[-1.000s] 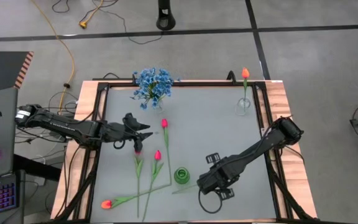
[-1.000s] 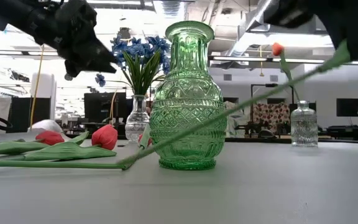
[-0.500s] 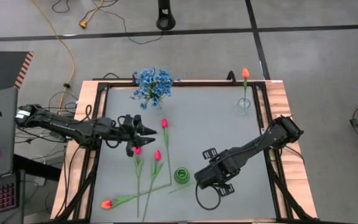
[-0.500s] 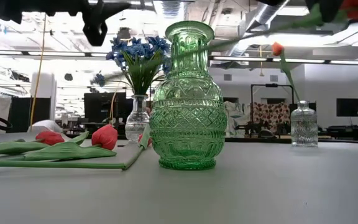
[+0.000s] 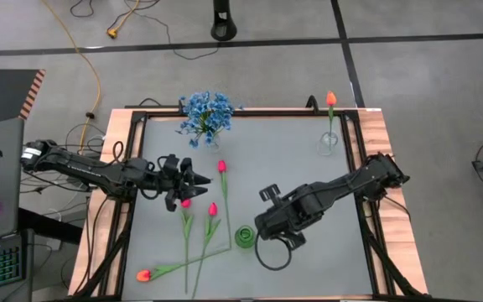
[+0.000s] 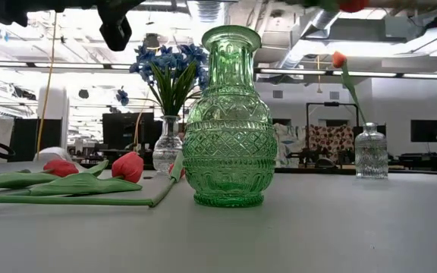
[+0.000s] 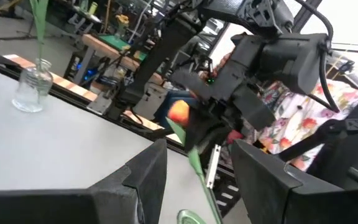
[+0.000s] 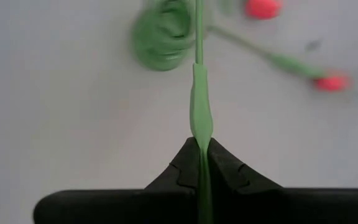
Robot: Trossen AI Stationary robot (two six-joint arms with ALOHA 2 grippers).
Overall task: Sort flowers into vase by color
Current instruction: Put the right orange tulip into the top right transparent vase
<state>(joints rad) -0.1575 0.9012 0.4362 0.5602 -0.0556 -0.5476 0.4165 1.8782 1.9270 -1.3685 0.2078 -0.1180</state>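
the right gripper (image 8: 199, 163) has its jaws clamped on the green stem of a tulip (image 8: 199, 106), which runs straight out from between the fingertips toward the mouth of the green vase (image 8: 164, 37) just ahead of them. in the left wrist view that tulip's orange-red bloom (image 7: 179, 114) sits up by the right gripper, with the stem hanging down from it toward the vase rim. the left gripper (image 5: 198, 179) hovers with its jaws apart and nothing between them, high above the red tulips (image 5: 212, 210) lying on the table (image 5: 292, 159) beside the green vase. the blue flowers (image 5: 207, 116) stand in a clear vase (image 6: 168, 144) beyond the left jaws, and an orange tulip (image 5: 331, 99) stands in a small glass bottle (image 5: 328, 143) at the far right corner.
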